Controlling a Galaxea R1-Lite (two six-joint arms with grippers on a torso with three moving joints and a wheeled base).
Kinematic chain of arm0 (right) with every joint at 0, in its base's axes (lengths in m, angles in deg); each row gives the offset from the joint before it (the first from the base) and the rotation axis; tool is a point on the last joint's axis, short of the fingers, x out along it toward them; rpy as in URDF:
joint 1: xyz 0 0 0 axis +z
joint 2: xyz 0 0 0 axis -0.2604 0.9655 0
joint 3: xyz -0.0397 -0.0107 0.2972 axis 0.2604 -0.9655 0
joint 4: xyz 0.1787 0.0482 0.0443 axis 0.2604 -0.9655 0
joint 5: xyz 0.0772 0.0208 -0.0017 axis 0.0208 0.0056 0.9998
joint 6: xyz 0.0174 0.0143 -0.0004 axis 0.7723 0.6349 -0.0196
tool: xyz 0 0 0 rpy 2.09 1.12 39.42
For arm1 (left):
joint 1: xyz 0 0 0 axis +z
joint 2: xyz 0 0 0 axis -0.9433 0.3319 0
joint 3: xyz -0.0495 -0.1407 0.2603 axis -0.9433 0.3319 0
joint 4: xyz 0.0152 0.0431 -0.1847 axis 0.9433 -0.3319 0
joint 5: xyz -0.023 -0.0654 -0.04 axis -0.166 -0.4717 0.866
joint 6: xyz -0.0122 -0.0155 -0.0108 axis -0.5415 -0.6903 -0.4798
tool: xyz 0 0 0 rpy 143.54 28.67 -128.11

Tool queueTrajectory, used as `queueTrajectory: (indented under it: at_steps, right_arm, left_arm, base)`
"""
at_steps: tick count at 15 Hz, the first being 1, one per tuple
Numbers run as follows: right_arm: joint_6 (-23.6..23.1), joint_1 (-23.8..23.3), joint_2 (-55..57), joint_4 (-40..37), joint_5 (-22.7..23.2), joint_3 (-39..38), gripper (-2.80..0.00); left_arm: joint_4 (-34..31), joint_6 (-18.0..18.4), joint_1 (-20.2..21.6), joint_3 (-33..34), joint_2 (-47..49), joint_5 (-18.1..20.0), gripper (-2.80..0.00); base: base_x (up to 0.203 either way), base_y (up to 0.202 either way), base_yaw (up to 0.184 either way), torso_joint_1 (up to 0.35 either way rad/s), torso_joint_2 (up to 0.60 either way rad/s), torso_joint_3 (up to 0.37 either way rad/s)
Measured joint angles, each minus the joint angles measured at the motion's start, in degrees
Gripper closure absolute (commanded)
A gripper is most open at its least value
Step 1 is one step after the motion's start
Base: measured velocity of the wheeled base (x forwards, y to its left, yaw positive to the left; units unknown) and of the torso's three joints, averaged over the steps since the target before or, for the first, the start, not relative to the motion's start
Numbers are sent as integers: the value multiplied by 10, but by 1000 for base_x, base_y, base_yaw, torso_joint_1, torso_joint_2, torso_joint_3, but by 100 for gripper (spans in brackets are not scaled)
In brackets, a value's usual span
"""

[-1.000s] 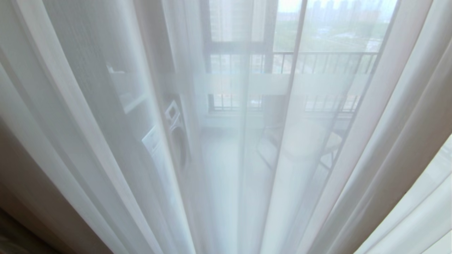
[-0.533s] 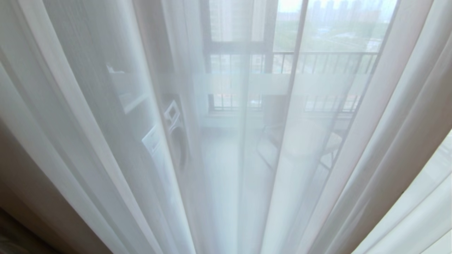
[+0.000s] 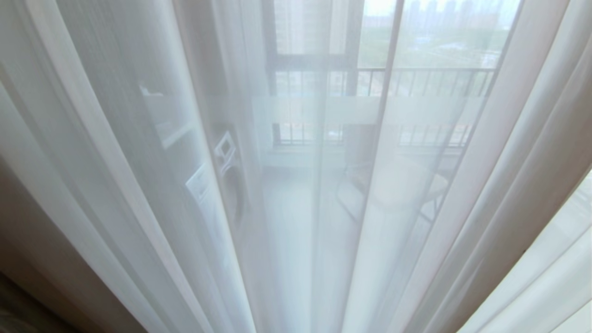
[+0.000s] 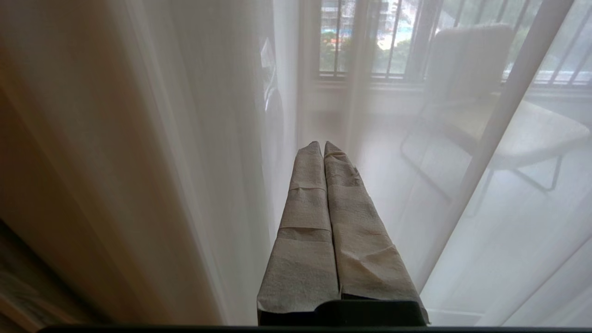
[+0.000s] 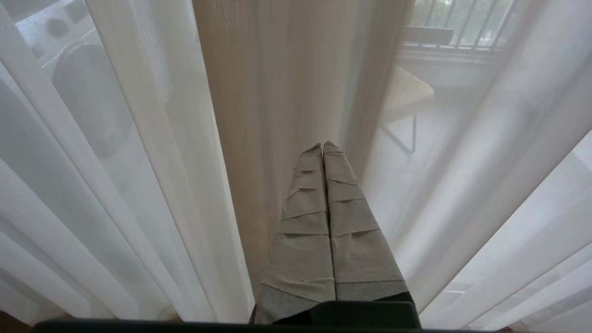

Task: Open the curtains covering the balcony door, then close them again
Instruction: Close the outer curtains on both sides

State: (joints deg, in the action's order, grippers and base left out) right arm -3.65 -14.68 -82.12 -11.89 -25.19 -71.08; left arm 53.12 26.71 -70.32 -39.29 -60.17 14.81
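Head view: white sheer curtains (image 3: 138,185) hang drawn across the whole frame in long pleats, a strip of thicker beige drape (image 3: 27,259) at the lower left edge. Through the sheer, the balcony door (image 3: 323,185) shows as dark vertical frame lines with a frosted white band (image 3: 347,110) running across. Behind it, a black-barred balcony railing (image 3: 425,81), a round-fronted washing machine (image 3: 229,171) at left, a chair (image 3: 402,185) at right, city blocks far off. Neither gripper is in this view. Left wrist view: left gripper (image 4: 319,144) sits just short of the sheer, its two tape-wrapped fingers (image 4: 305,222) pressed together, nothing between them. This view shows the beige drape (image 4: 69,162) much wider than the head view does, filling one whole side, and the chair (image 4: 467,92) with its thin metal legs sharper. The washer is only a faint outline here. Whether the tips touch the fabric is unclear. Right wrist view: right gripper (image 5: 322,144) also has taped fingers (image 5: 351,240) together, empty, aimed at a dense fold of bunched sheer (image 5: 277,92) directly ahead that blocks sight of the door. The washing machine drum (image 5: 88,92) shows through the sheer on one side, a chair corner (image 5: 407,95) and railing bars (image 5: 462,21) on the other. Sheer fabric stands between both grippers and the door glass.
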Motion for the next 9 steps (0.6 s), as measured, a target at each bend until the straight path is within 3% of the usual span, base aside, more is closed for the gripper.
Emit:
queueTrajectory:
  at_steps: [3,9]
  right_arm:
    - [0,0,0,0,-1,0,0]
    - [0,0,0,0,0,0,0]
  left_arm:
    - [0,0,0,0,0,0,0]
    - [0,-1,1,0,0,-1,0]
  base:
    - [1,54,5,-2,3,3]
    - [0,188,2,3,0,2]
